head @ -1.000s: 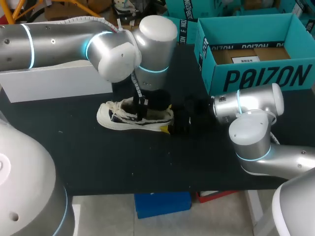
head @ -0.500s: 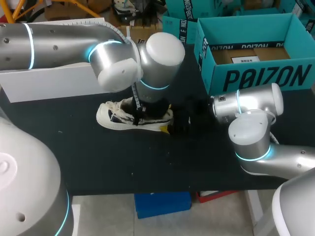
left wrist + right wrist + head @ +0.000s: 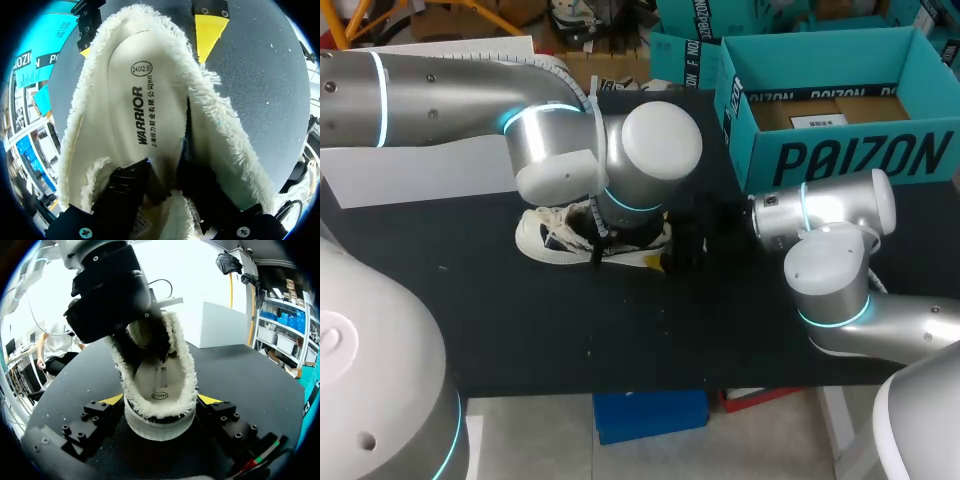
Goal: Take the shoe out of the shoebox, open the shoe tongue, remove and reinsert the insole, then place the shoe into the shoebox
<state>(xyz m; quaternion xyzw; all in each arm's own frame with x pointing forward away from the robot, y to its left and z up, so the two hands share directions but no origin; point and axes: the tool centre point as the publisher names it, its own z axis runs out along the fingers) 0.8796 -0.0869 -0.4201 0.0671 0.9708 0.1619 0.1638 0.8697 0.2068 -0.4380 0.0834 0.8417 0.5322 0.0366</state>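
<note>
Yellow tips [image 3: 208,399] of the right jaws are pinching the heel of the white shoe [image 3: 159,426] from both sides, one tip touching each side of its fluffy edge. The left jaws are sitting down inside the shoe's opening, right over the insole [image 3: 145,105], and they are partly open. The insole is lying inside the shoe, with the fluffy lining standing up all around it. The shoe is sitting on its sole on the black desk [image 3: 620,320], out of the box, with its toe pointing away from the right arm [image 3: 830,270]. The left arm [image 3: 560,150] is hanging over the shoe and hiding its middle in the head view. The blue-green shoebox [image 3: 840,160] is standing open at the far right of the desk, apart from the shoe. A white box [image 3: 420,175] is sitting at the far left.
</note>
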